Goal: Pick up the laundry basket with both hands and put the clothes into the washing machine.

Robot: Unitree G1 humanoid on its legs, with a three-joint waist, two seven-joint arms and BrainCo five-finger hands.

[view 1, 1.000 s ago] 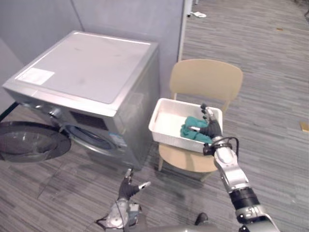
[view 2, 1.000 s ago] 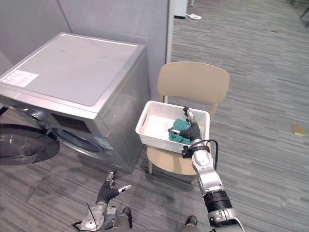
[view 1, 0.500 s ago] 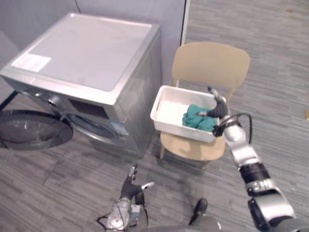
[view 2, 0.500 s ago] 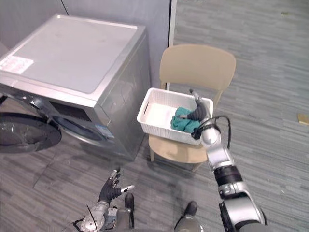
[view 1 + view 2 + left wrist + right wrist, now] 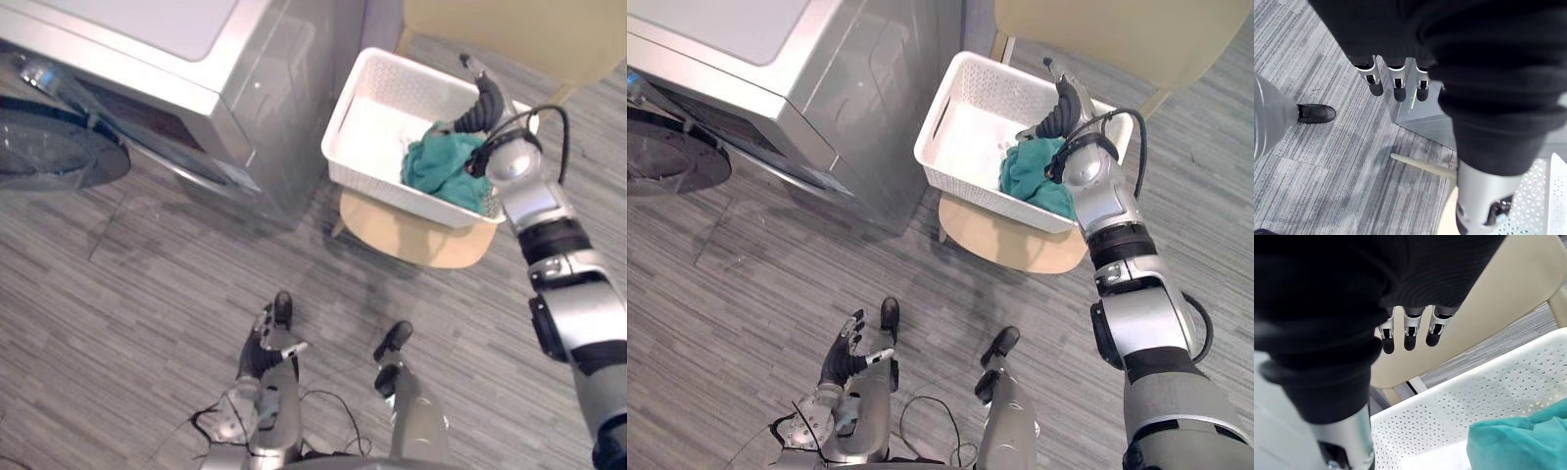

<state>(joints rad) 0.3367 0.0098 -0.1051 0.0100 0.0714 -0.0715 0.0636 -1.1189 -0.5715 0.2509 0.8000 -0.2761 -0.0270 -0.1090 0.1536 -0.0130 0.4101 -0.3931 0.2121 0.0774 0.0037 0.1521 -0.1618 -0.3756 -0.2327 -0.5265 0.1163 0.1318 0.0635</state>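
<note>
A white laundry basket (image 5: 376, 129) rests on a tan chair seat (image 5: 411, 238) beside the grey washing machine (image 5: 265, 108). A teal cloth (image 5: 443, 168) lies bunched in the basket's right half. My right hand (image 5: 481, 102) hovers over the basket's far right corner, just above the cloth, with straight fingers (image 5: 1408, 335) and nothing in them; the basket's perforated wall (image 5: 1474, 391) and the cloth (image 5: 1520, 440) lie below them. My left hand (image 5: 844, 357) hangs low over the floor, far from the basket, its fingers (image 5: 1396, 85) straight and empty.
The washer's round door (image 5: 54, 147) stands swung open at the left, in front of the drum opening. The chair's back (image 5: 1498, 308) rises behind the basket, and a chair leg (image 5: 1420, 164) slants to the grey plank floor.
The camera has tipped down and closer, so the whole scene has shifted. My right hand has slid from the cloth toward the basket's far right corner. The left hand stays low.
</note>
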